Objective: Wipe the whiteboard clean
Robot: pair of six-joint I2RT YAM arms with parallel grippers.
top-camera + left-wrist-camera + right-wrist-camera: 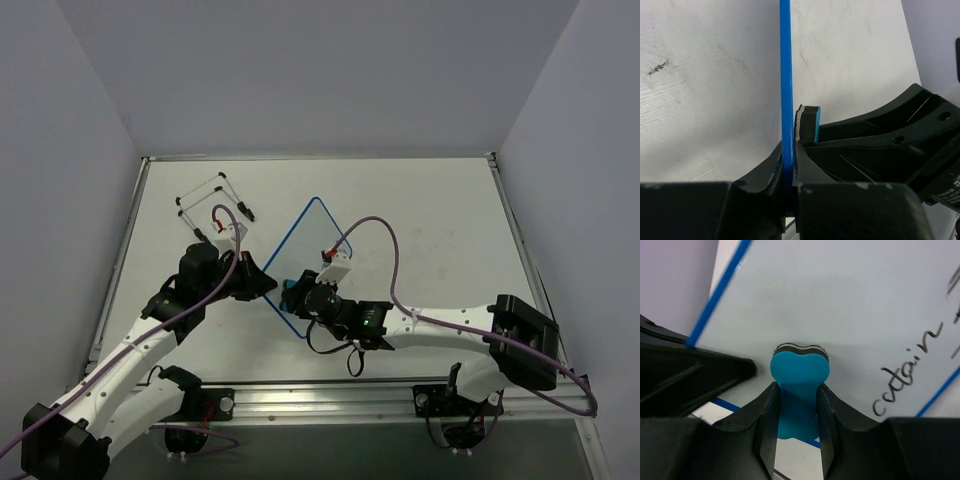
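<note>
The whiteboard [312, 245], white with a thin blue frame, is held tilted up off the table. My left gripper [262, 283] is shut on its left edge; the left wrist view shows the blue frame [785, 75] edge-on, clamped between the jaws. My right gripper [293, 297] is shut on a blue eraser [799, 371]. The eraser's felt end presses against the board face [840, 300] near its lower left corner. Black handwriting [907, 375] remains on the board to the right of the eraser. The eraser also shows in the left wrist view [809, 124], touching the board.
A black wire stand [212, 205] sits on the table behind my left arm. The table [440, 220] has raised rails at its edges, and grey walls close in on three sides.
</note>
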